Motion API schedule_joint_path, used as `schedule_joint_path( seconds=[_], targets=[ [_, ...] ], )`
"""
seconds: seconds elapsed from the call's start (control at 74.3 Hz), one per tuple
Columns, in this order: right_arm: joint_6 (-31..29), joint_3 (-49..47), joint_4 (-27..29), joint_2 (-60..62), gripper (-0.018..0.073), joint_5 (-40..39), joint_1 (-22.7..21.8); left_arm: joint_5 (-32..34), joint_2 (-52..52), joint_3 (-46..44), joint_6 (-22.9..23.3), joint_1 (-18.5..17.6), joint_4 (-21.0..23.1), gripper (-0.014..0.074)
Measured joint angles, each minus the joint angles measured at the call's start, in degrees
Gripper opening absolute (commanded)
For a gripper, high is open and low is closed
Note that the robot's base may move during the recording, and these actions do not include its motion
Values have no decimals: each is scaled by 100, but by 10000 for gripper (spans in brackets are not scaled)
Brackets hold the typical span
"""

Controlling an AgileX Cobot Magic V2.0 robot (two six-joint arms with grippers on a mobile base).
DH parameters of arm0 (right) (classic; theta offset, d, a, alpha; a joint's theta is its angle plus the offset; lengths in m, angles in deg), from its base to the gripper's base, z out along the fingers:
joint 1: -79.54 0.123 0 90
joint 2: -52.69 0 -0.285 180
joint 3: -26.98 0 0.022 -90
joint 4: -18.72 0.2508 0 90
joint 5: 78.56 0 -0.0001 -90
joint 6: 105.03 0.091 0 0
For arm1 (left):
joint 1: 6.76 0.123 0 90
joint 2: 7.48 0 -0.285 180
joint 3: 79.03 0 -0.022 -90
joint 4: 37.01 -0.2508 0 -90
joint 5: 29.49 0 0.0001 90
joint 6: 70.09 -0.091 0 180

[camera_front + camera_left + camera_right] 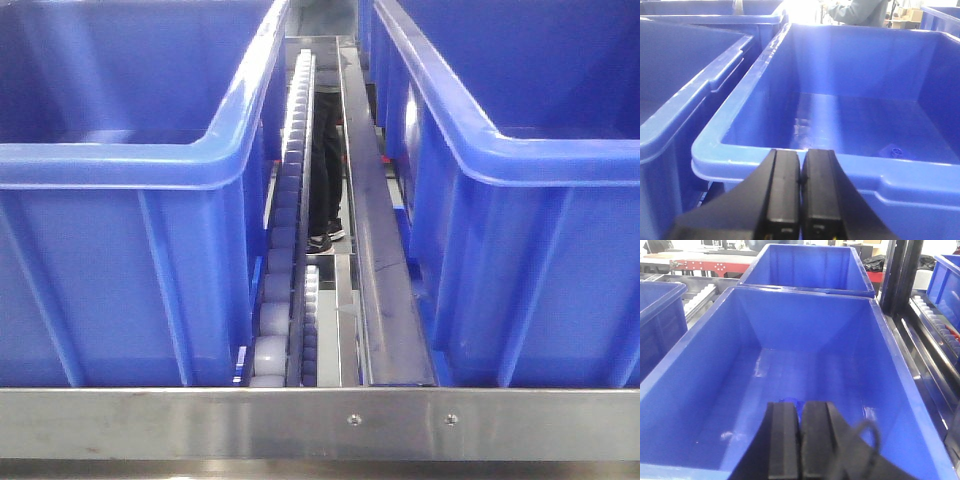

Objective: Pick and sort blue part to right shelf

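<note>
Two grippers, left (800,200) & right (800,445), both pinched closed w/ nothing held
Blue part (892,150) sits loose in bin (790,155), prob unpicked

right pincer (800,440) closed over blue bin (705,370), blue part (791,402) just beyond

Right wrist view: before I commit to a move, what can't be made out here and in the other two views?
- Right wrist view: the small blue part is mostly hidden behind the shut black right gripper; its shape is unclear.
- Left wrist view: the small blue ridged piece on the big blue plastic bin floor is too small to identify.
- Front view: both bins' insides are partly hidden by their walls; neither arm shows.
- Front view: the person's upper body is cut off; only dark legs show.
</note>
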Motion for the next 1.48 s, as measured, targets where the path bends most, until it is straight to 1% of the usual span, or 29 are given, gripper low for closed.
schedule_joint_path(
  seconds=[0.108, 0.256, 0.377, 0.444, 0.646, 1.481],
  targets=[
    [0, 555, 66, 80, 57, -200, -62, 0, 0, 0, 0, 0, 0, 124],
    [0, 1597, 268, 418, 57, -1009, -259, 0, 0, 0, 0, 0, 0, 124],
    [0, 2321, 303, 480, 57, -1715, -301, 10, 0, 0, 0, 0, 0, 124],
    [0, 2551, 303, 480, 57, -1875, -301, 10, 0, 0, 0, 0, 0, 124],
    [0, 2604, 303, 480, 57, -2075, -301, 10, 0, 0, 0, 0, 0, 124],
    [0, 2604, 303, 480, 57, -2123, -301, 22, 0, 0, 0, 0, 0, 124]
  ],
)
